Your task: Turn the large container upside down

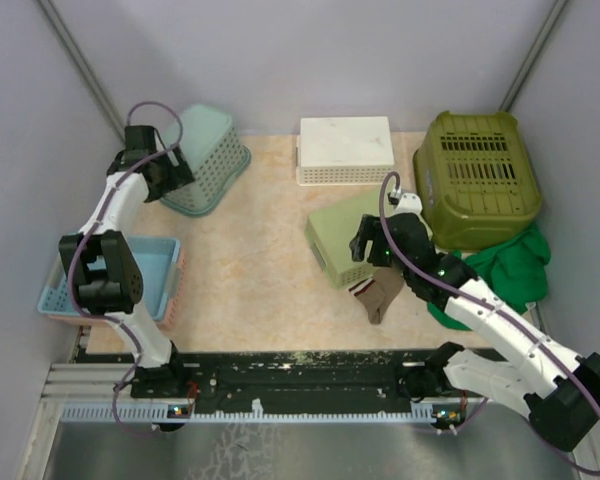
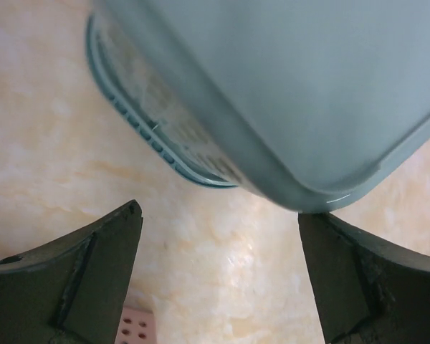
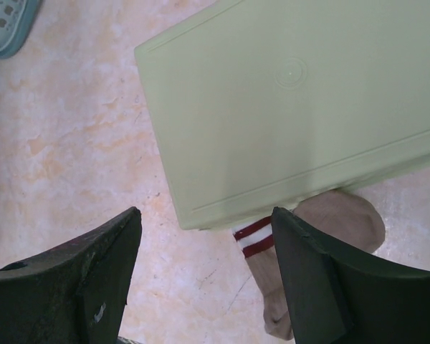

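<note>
The biggest container here, an olive basket (image 1: 477,178), sits at the back right of the table (image 1: 260,260), base up. Its moulded plastic bottom shows rows of narrow slots and its corners are rounded. A crumpled green cloth (image 1: 508,265) lies against its near side.

The left claw (image 2: 218,215) is spread wide with nothing between its dark, wedge-shaped fingers (image 2: 100,265). It hangs just short of a teal basket (image 1: 208,155) at the back left. That basket is upside down, with its smooth, matt base facing the wrist camera, and the thick rim of its perforated wall rests on the tabletop. One rounded corner of the base comes close to the tip of the right-hand finger; whether they touch cannot be told.

The right claw (image 3: 204,213) is also open and holds nothing. It hovers above the near edge of a pale green box (image 1: 352,235) that lies flat side up, a smooth rectangle with a faint raised border and a small round mould mark. A brown knitted sock (image 3: 301,244) with red and white stripes pokes out from under that edge.

A white basket (image 1: 345,150) with a plain flat top and a lattice wall stands at the back centre. A shallow blue tray (image 1: 155,270) nests in a pink one at the left edge. The tabletop is glossy, marbled beige
</note>
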### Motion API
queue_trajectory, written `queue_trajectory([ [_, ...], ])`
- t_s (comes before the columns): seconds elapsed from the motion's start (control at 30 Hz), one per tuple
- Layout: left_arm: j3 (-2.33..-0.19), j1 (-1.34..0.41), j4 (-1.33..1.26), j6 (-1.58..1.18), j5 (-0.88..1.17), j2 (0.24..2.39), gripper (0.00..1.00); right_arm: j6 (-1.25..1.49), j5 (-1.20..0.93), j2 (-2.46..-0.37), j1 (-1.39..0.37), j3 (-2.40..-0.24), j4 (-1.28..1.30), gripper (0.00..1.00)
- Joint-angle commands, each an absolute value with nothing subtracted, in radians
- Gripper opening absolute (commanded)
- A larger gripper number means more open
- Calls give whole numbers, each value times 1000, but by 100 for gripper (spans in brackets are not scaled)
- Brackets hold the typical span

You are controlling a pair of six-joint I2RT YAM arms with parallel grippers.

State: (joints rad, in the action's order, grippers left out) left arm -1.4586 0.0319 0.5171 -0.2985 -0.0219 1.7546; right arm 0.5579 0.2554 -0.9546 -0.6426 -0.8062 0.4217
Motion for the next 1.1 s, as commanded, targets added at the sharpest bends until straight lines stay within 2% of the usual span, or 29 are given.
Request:
queue_trajectory([
  [0.0, -1608, 93, 591, -353, -37, 1806, 95, 544, 295, -904, -634, -836, 432, 73],
  [0.1, -1589, 76, 613, -345, -17, 1738, 95, 547, 302, -896, -635, -826, 437, 74],
  [0.23, -1393, -74, 472, -271, -103, 1534, 93, 548, 294, -919, -634, -821, 419, 73],
  [0.3, -1316, -139, 409, -268, -80, 1482, 92, 549, 283, -943, -634, -828, 406, 73],
  [0.47, -1359, -133, 425, -271, -18, 1644, 91, 535, 239, -994, -634, -870, 383, 73],
  [0.63, -1512, -25, 436, -243, 14, 1821, 92, 512, 245, -1010, -635, -894, 388, 73],
  [0.8, -1797, 70, 555, -245, 26, 1978, 97, 508, 236, -1014, -634, -908, 381, 73],
  [0.87, -1849, 68, 615, -253, 17, 1988, 100, 510, 237, -1013, -634, -911, 390, 73],
  [0.97, -1773, 52, 629, -274, 4, 1903, 100, 513, 240, -1008, -634, -904, 393, 73],
  [1.07, -1579, 36, 596, -323, -4, 1754, 100, 512, 234, -1018, -634, -905, 394, 73],
])
